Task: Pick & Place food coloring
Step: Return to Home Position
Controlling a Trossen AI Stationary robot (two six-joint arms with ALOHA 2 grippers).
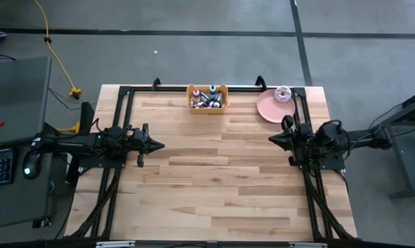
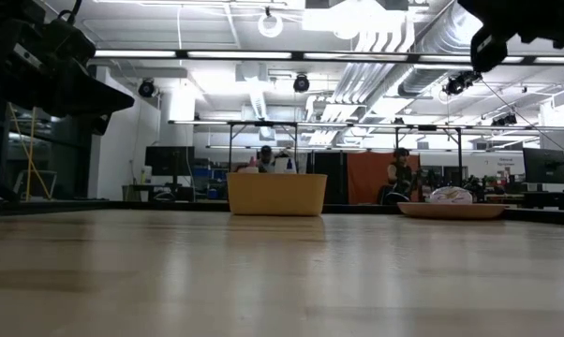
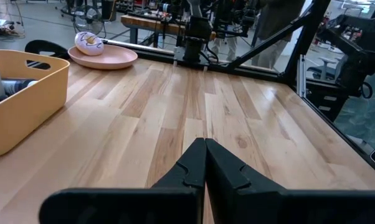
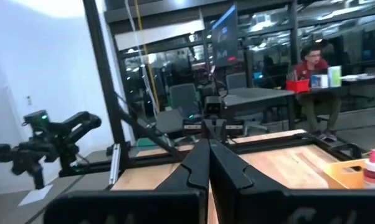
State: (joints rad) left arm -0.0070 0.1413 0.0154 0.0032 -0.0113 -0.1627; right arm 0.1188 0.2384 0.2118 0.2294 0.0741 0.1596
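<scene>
Several tiny food coloring bottles [image 1: 209, 97] with whitish caps lie inside the yellow bin [image 1: 191, 102] at the table's far edge; the left wrist view shows a few of the bottles [image 3: 4, 85] over the bin wall [image 3: 25, 109]. My left gripper [image 1: 160, 145] hovers shut above the table's left side, pointing right. My right gripper [image 1: 271, 140] hovers shut on the right side, pointing left. Both hold nothing. In the wrist views the fingers of the left gripper [image 3: 205, 144] and the right gripper [image 4: 207, 145] meet.
A pink plate [image 1: 268, 109] with a donut [image 1: 282, 94] sits right of the bin at the far edge. A black frame [image 1: 125, 93] runs along the table's far, left and right sides. Bare wood [image 1: 214, 172] lies between the arms. A person sits beyond the table [image 4: 312, 68].
</scene>
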